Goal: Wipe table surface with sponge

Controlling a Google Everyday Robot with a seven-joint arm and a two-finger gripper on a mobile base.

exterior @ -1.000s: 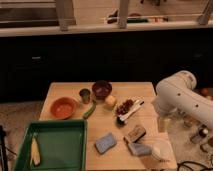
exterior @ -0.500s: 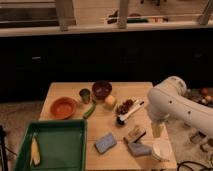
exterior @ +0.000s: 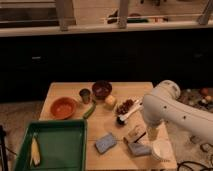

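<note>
Gripper (exterior: 151,133), jaws released, hangs at 4 o'clock on the table surface (exterior: 107,124); ease it toward 8 o'clock and centre over the sponge (exterior: 105,143).

Arm (exterior: 172,107): glossy white, fat rounded shells. Bulbous joint on top, smooth curved link running off to the rt, faint grey shading underneath. Pincer (exterior: 152,133): pale cream, narrower than the arm. It sits under the arm's lower-left end, well above the rt-front part of the desk (exterior: 70,90), fingers apart.
</note>
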